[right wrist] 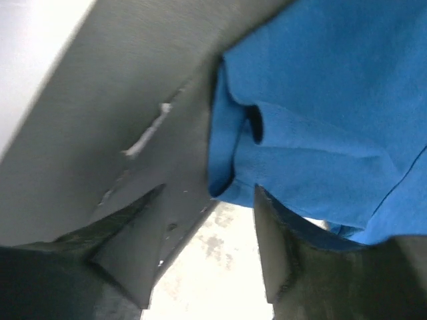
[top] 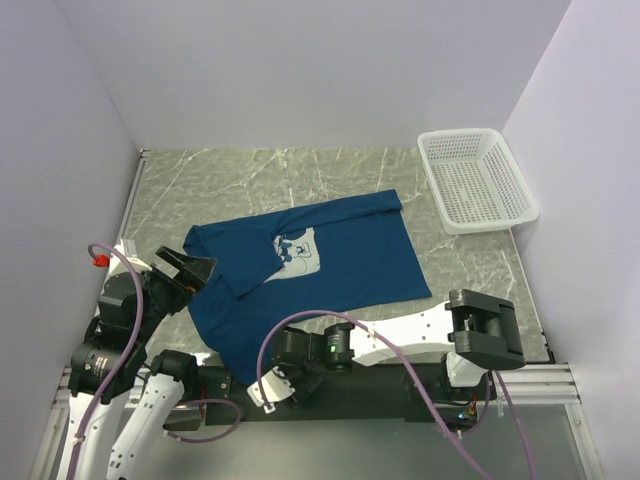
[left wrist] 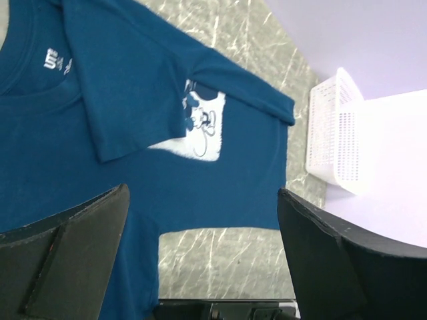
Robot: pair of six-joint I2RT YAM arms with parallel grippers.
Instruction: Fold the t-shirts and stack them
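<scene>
A dark blue t-shirt lies spread on the marble table, its white cartoon print facing up and its left sleeve folded in over the chest. My left gripper hovers at the shirt's left side, open and empty. In the left wrist view the t-shirt fills the area beyond the left gripper. My right gripper sits at the near edge by the shirt's lower left corner. In the right wrist view the right gripper is open, with a rolled edge of the t-shirt at its tips, touching the right finger.
A white mesh basket stands at the back right corner, also in the left wrist view as the basket. Pale walls close in the table on three sides. The right arm stretches leftwards along the table's near edge.
</scene>
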